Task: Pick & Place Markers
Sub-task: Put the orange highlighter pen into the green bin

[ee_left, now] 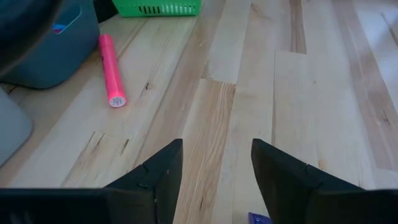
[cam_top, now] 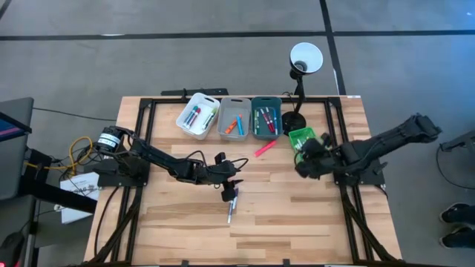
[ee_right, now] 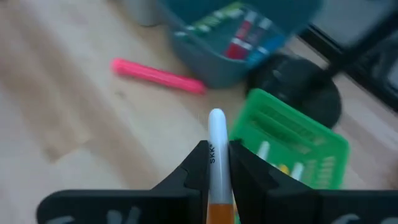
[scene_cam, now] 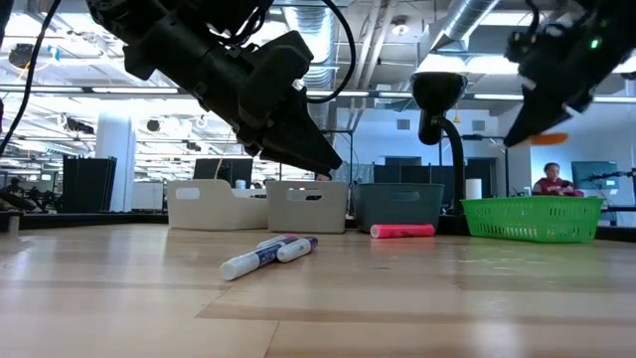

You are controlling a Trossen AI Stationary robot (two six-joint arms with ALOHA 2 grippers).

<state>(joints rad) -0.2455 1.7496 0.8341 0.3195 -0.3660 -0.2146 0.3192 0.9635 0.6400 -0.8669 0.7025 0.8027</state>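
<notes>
Right end effector [ee_right: 217,163]: clamped on a white-capped, orange-barrelled marker [ee_right: 217,146] above the green mesh basket [ee_right: 291,143]; a fall outside onto the wooden surface [cam_top: 297,215] is risked if released off-centre; "SKK" is read on the barrel; left end effector [ee_left: 214,163]: part open, empty, over two white markers [cam_top: 231,208].

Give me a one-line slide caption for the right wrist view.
Right end effector grips a white-and-orange marker above the green basket, with a pink marker lying nearby on the table.
</notes>
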